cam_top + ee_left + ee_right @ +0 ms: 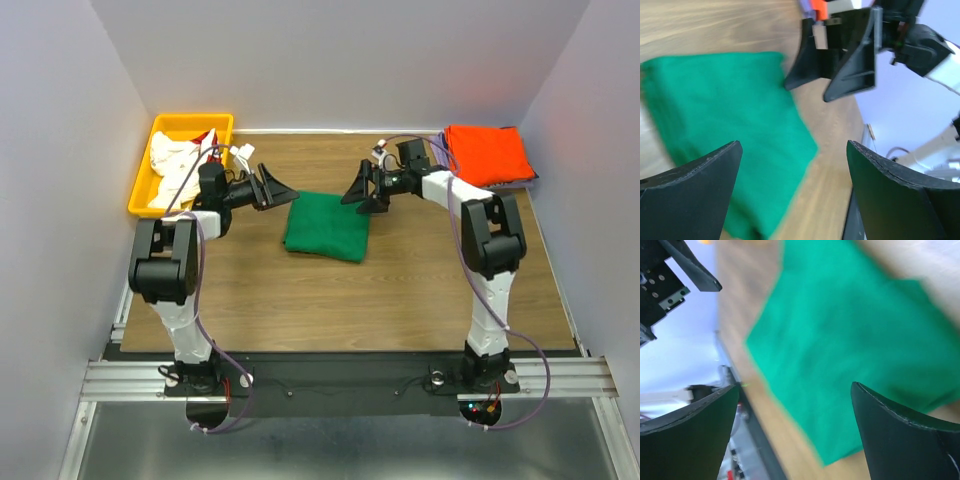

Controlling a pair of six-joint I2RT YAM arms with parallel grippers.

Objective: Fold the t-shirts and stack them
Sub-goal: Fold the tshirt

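A yellow bin [190,121] sits on the table's far left corner, at about 10 o'clock. The table [400,290] is brown wood. Plain pale walls [340,60] stand around it at 9, 12 and 3 o'clock. A silver metal rail [330,378] runs along its edge at 6 o'clock.

2 folded t-shirts [326,227] [487,153], 1 bin [185,121]

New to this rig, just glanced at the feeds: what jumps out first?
A folded green shirt lies mid-table between the left gripper and the right gripper, both open. A folded orange shirt sits at the far right corner, and a yellow bin holding white cloth stands far left.
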